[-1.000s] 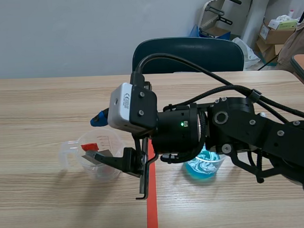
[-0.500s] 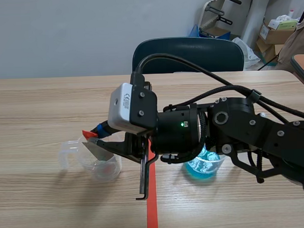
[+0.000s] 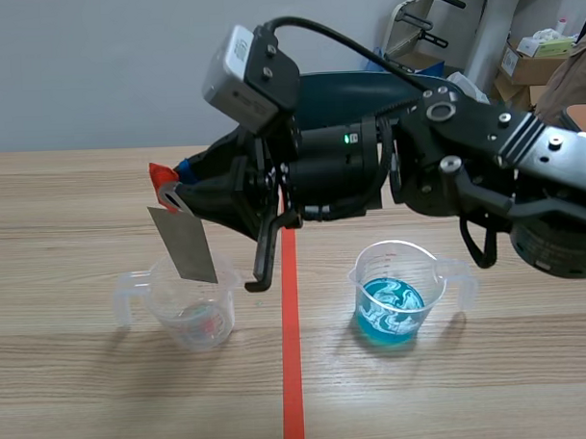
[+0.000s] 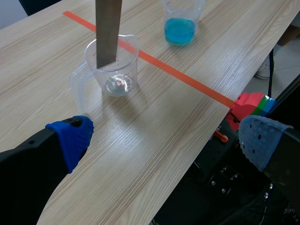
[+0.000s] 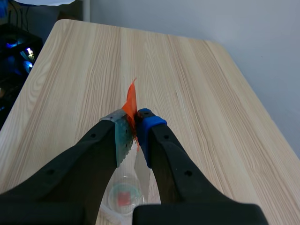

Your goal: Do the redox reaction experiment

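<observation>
Note the flat grey metal strip point(image 3: 183, 244) with red-taped top, clamped in the right end effector point(image 3: 172, 195): long axis vertical, lower end at the mouth of the clear empty plastic cup point(image 3: 190, 310). Find the clear cup of blue liquid point(image 3: 392, 298) across the orange line on the tabletop point(image 3: 80, 188), below the right arm. Treat the left end effector point(image 4: 159, 136) as released, well apart.

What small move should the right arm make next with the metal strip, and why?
Probably lift a little higher. The right gripper is shut on the metal strip, whose lower end looks about level with the rim of the clear cup; going sideways now toward the cup of blue liquid might catch that rim.
</observation>
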`<state>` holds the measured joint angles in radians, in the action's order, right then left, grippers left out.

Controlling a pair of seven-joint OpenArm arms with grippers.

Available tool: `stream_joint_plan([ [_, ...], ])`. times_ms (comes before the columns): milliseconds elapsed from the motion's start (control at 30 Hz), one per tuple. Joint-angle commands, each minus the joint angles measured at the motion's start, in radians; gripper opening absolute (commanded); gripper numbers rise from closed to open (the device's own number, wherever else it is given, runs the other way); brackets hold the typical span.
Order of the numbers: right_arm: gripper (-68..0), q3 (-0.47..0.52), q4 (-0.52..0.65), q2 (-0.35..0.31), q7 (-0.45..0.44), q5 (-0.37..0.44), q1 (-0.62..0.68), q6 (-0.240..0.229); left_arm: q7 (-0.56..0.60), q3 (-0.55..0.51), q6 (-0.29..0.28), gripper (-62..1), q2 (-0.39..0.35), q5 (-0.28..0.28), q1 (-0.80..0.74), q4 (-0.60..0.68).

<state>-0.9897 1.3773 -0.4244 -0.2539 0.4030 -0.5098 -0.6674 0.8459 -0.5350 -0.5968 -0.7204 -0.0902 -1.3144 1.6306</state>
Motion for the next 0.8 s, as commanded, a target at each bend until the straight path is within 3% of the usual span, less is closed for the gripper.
stream_joint_plan([
  [0, -66.9, 0.011, 0.045, -0.002, 0.029, 0.06, -0.039, 0.0, 0.018, 0.008, 0.0, 1.4, 0.008, -0.013, -0.002, 0.014],
  [300, -66.9, 0.016, 0.165, -0.002, 0.379, 0.341, -0.105, 0.005, 0.103, 0.008, -0.001, 1.4, 0.008, -0.014, -0.002, 0.014],
  [500, -66.9, 0.055, 0.262, -0.002, 0.574, 0.484, -0.114, 0.078, 0.103, 0.007, 0.0, 1.4, 0.008, -0.013, -0.002, 0.014],
  [700, -66.9, 0.144, 0.372, -0.002, 0.708, 0.529, -0.114, 0.155, 0.103, 0.007, 0.0, 1.4, 0.008, -0.013, -0.002, 0.014],
  [767, -66.9, 0.165, 0.405, -0.002, 0.735, 0.53, -0.114, 0.156, 0.103, 0.007, 0.0, 1.4, 0.008, -0.013, -0.002, 0.014],
])
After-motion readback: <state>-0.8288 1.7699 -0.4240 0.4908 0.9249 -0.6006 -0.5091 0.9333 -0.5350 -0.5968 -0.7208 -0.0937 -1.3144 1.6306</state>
